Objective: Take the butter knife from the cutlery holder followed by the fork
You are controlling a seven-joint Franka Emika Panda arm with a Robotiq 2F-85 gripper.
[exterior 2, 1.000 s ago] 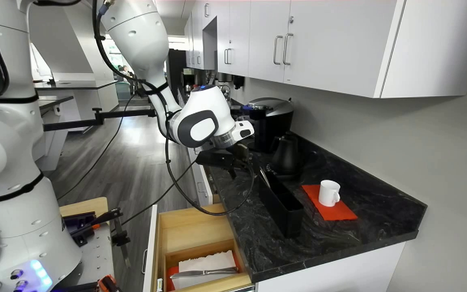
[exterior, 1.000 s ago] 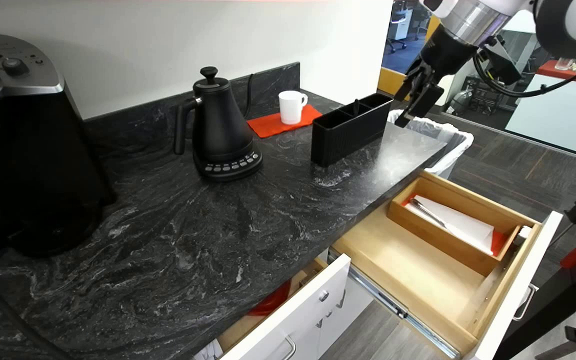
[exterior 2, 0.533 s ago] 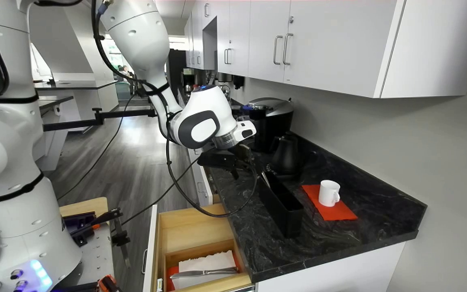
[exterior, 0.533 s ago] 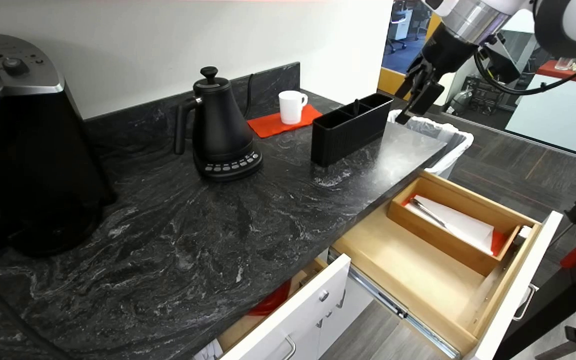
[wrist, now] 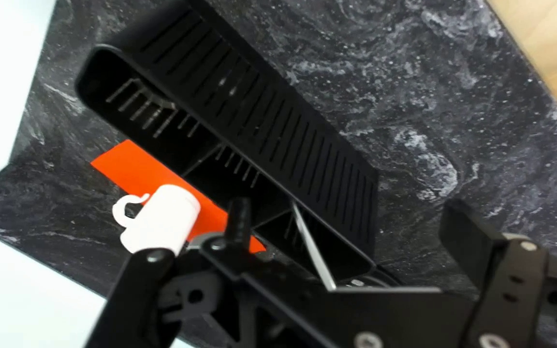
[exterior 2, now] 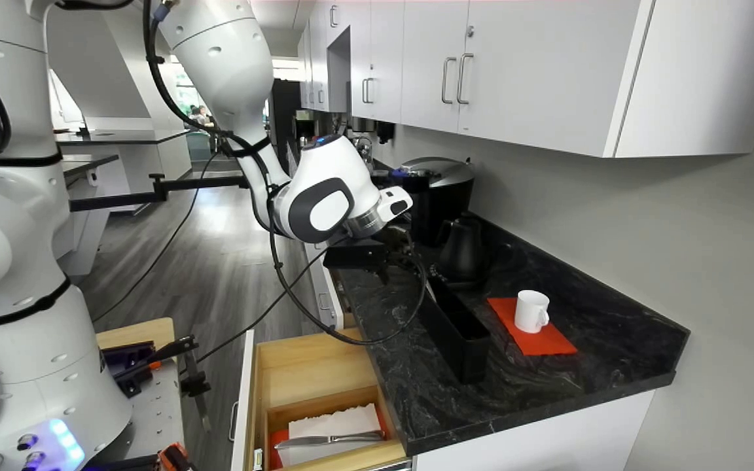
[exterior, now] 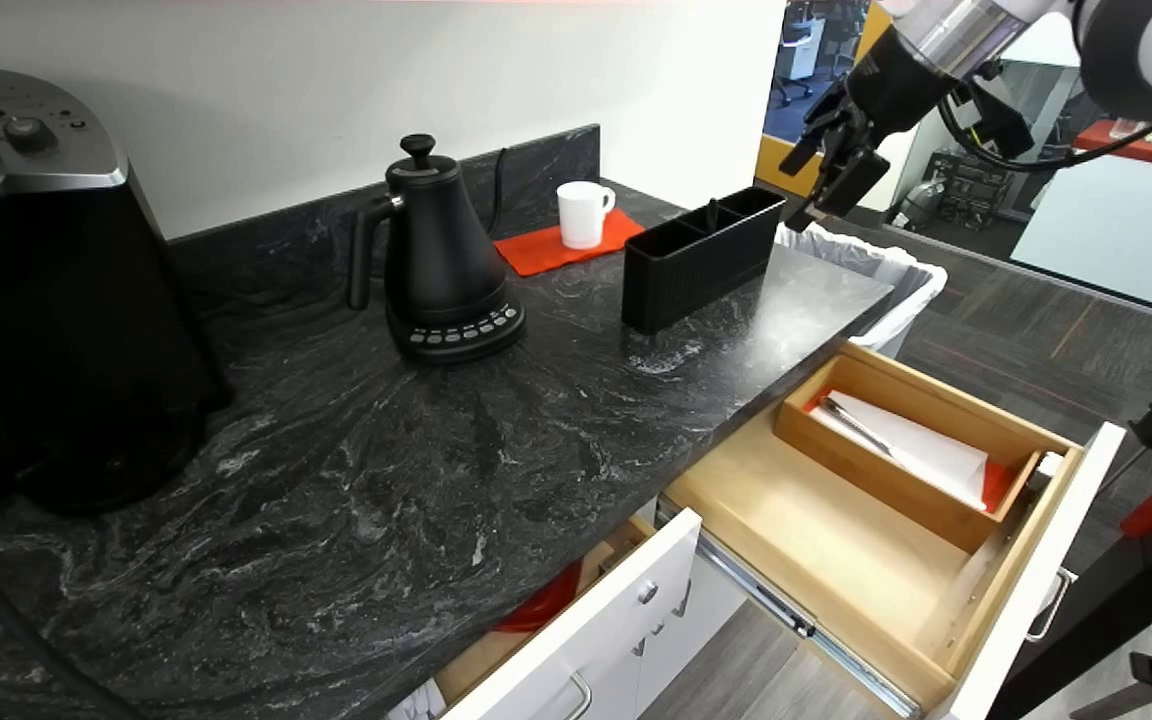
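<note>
Rising slightly since earlier | jaws wide apart, empty | utensil (wrist: 311,244) leaning in cutlery holder (wrist: 269,125)

Holder (exterior: 701,268) on counter (exterior: 386,480), knife (exterior 2: 328,440) in drawer (exterior: 826,520)

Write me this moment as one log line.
End effector: open, empty | Knife: in drawer | Silvery utensil, type unclear: in cutlery holder

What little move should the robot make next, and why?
Probably ease the black gripper toward the slim silver utensil poking from the long, narrow black cutlery holder: the jaws are open, and the silver butter knife already lies in the pale wooden drawer.
</note>
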